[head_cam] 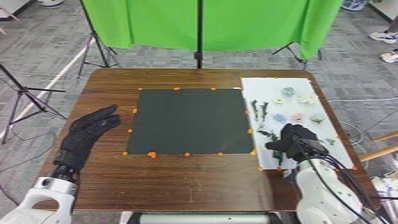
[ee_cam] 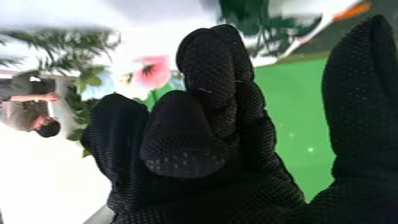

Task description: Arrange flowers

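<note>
My right hand (head_cam: 293, 139) is over the near part of the white board in the head view. Around it lie a pink flower (head_cam: 298, 118), a blue flower (head_cam: 280, 118), a pale yellow flower (head_cam: 317, 118) and dark green sprigs (head_cam: 258, 107); a green stem (head_cam: 279, 157) lies just on its near side. In the right wrist view the right hand (ee_cam: 213, 120) has bent, relaxed fingers with the thumb apart and nothing seen held; the pink flower (ee_cam: 155, 73) is beyond them. My left hand (head_cam: 89, 131) is open over the table's left side.
A dark square mat (head_cam: 191, 120) edged with orange markers lies mid-table, left of the white board (head_cam: 258, 85). More flowers, such as a blue-green one (head_cam: 288, 91), are farther back on the board. A green cloth (head_cam: 151, 25) hangs behind the brown table (head_cam: 187, 185).
</note>
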